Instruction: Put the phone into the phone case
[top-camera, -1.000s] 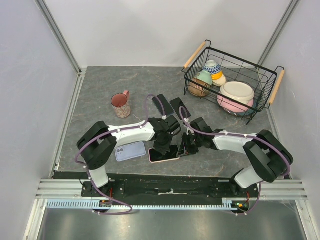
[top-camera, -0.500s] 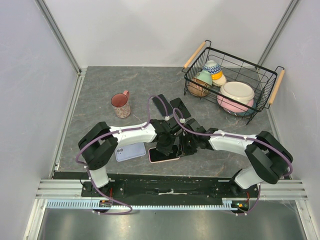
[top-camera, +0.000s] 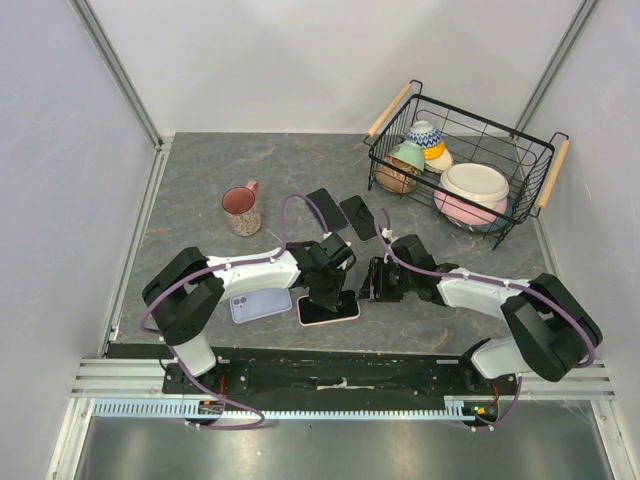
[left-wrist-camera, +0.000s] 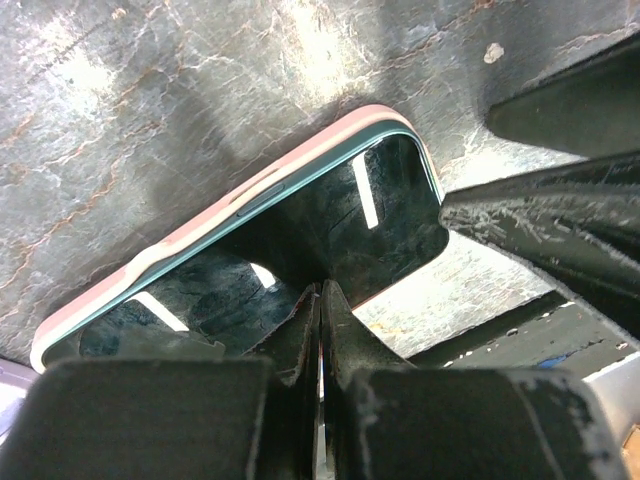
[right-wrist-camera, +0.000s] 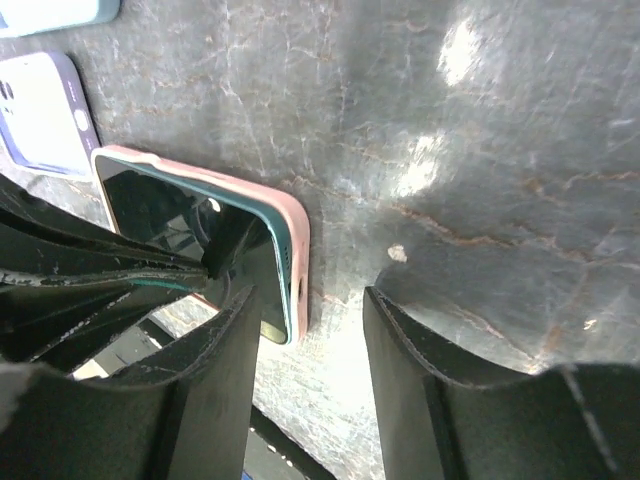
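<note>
Lying screen-up, phone (top-camera: 328, 311) long axis left-right | left gripper (left-wrist-camera: 319, 302) pressed together; right gripper (right-wrist-camera: 312, 305) spread

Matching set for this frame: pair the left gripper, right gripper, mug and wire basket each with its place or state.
Things:
1. left gripper
2. right gripper
3. pink mug
4. wire basket

Places or states:
A. holds bowls
B. shut, over the screen of the pink-cased phone
C. open, beside that phone's end
D. upright, apart from both arms

Pairs: 1-B, 2-C, 3-D, 4-A
</note>
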